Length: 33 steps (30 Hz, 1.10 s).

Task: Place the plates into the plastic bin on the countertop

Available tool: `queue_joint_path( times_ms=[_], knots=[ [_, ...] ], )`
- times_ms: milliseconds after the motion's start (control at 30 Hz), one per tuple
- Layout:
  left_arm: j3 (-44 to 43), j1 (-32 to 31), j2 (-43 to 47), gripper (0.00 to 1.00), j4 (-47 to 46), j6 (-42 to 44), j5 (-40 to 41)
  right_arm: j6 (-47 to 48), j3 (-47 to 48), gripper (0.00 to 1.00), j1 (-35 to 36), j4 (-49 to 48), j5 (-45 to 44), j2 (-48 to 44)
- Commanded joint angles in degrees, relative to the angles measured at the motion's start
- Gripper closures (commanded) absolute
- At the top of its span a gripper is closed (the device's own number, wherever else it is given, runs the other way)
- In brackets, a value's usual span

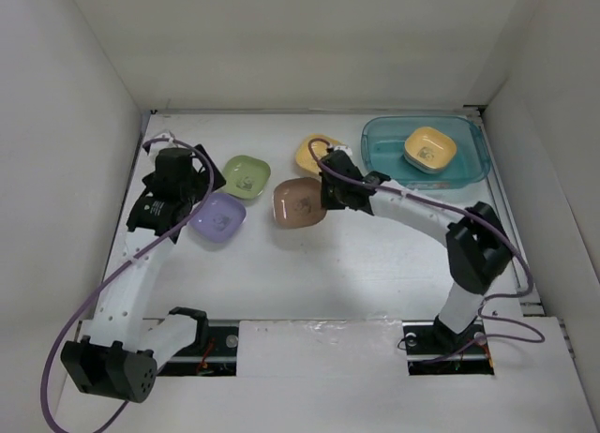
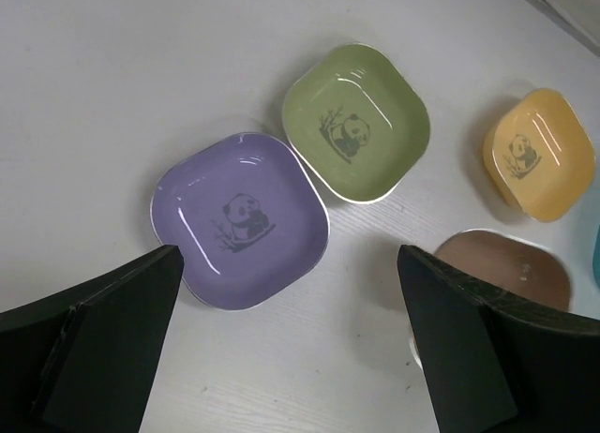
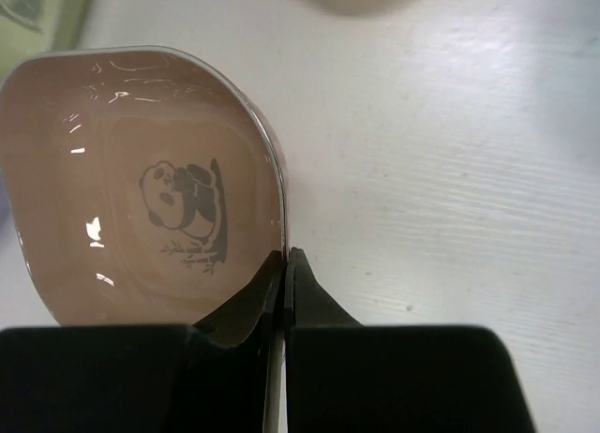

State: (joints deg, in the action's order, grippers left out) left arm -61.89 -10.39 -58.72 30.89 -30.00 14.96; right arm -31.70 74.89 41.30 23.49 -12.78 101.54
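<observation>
My right gripper (image 3: 284,264) is shut on the rim of the brown-pink plate (image 3: 141,189), which is lifted above mid-counter (image 1: 300,203). My left gripper (image 2: 291,358) is open and empty, above the counter close to the purple plate (image 2: 239,217), which also shows in the top view (image 1: 219,216). The green plate (image 1: 247,175) lies behind it and shows in the left wrist view (image 2: 356,122). A yellow-orange plate (image 1: 317,152) lies behind the right gripper (image 1: 330,185) and shows in the left wrist view (image 2: 539,152). The teal plastic bin (image 1: 469,166) at back right holds a yellow-orange plate (image 1: 430,148).
White walls close in the countertop (image 1: 309,274) on the left, back and right. The right arm's elbow (image 1: 478,246) stands near the bin's near edge. Purple cables trail along both arms.
</observation>
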Motion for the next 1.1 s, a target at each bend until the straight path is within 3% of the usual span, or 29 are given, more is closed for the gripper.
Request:
queue_joint_path(
  times_ms=[0,167,333,433,667,767,833,867,900,933,967,1067],
  knots=[
    [2.73,0.02,0.53,0.0,-4.52,3.01,-4.32,0.59,3.41,1.0,-3.58,2.0,-4.27,-6.95],
    [4.06,0.02,1.77,0.0,-7.69,4.94,-10.72,3.75,8.16,1.0,-17.28,4.9,-3.66,-8.47],
    [4.67,0.02,1.77,0.0,-9.54,5.74,-16.36,3.67,8.7,1.0,-35.8,3.07,4.41,-5.83],
    [5.19,0.02,1.77,0.0,-9.54,6.36,-16.37,3.14,9.56,1.0,-42.76,1.82,9.07,-3.02],
    [6.34,0.02,1.77,0.0,-10.06,6.97,-18.92,2.61,12.55,1.0,-52.01,1.65,11.9,2.52],
    [6.34,0.02,1.77,0.0,-10.59,6.97,-19.44,3.22,13.44,0.96,-52.72,1.65,12.42,5.24],
    [6.87,0.02,1.77,0.0,-10.59,6.97,-19.44,3.84,14.93,0.56,-52.72,1.65,12.42,5.78],
    [6.87,0.02,1.77,0.0,-10.59,6.97,-19.44,3.84,14.93,0.41,-52.72,1.65,11.81,5.78],
    [6.87,0.02,1.77,0.0,-10.59,6.97,-19.44,3.84,14.93,0.33,-52.72,1.13,11.81,4.99],
    [6.87,0.02,1.77,0.0,-10.59,6.97,-19.44,3.84,14.41,0.09,-51.77,0.25,11.81,3.94],
    [6.87,0.02,2.29,0.0,-10.59,6.97,-19.44,3.84,13.62,0.02,-50.89,-2.63,11.81,1.06],
    [6.87,0.02,2.29,0.0,-10.59,6.36,-18.49,5.59,12.29,0.0,-44.66,-4.68,9.01,-3.17]
  ],
)
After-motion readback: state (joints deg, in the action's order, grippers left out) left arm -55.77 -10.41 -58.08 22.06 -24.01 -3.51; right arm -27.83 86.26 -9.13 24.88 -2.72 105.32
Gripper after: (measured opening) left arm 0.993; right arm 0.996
